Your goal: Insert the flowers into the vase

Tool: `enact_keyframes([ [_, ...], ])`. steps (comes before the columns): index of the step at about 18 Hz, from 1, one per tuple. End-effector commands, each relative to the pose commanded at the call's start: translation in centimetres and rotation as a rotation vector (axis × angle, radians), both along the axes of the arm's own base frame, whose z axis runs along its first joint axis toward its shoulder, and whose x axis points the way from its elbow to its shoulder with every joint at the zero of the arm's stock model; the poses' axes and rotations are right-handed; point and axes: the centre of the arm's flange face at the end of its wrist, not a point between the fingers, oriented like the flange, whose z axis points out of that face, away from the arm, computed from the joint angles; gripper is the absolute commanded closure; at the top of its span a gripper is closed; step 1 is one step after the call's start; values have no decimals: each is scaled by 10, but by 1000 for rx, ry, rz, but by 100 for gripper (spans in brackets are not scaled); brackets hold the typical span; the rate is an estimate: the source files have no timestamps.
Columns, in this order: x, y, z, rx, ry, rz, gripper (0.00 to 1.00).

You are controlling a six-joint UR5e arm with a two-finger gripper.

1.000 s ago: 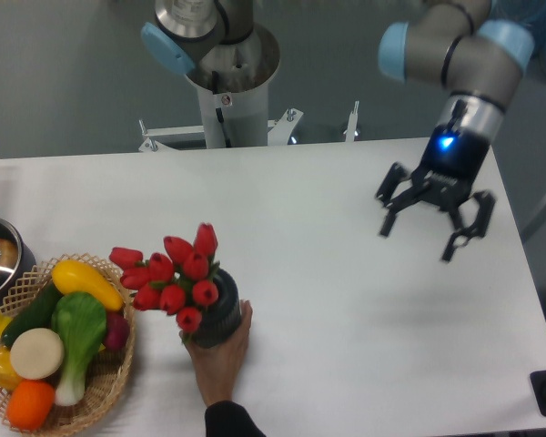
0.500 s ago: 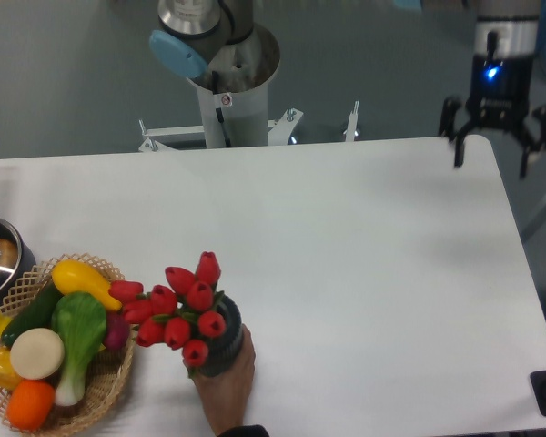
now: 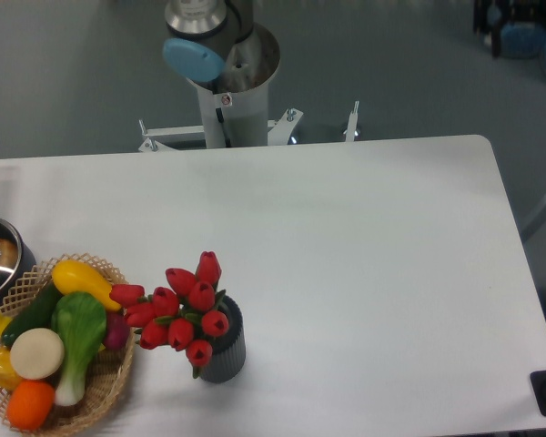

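Flowers (image 3: 177, 309) stand in the vase (image 3: 223, 346), just right of the wicker basket (image 3: 109, 387) holding toy vegetables (image 3: 59, 332). Gripper out of frame; state cannot be told.

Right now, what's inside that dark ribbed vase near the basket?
The flowers, red tulips with green leaves, stand in the vase and spill over its left rim. Their stems and the vase's inside are hidden by the blooms.

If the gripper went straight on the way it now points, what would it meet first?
Cannot tell: the gripper is only a dark blur at the top right edge, past the table's far corner, and its heading is unreadable. The flowers in the vase stand far off, front left.
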Motion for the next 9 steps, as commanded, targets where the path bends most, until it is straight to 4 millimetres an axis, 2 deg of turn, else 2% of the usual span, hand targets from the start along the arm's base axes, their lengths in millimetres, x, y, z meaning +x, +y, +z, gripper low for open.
enact_keyframes([
  [5,34,-55,19,-102,-105,-37,0],
  [9,39,-63,16,-140,-134,-46,0],
])
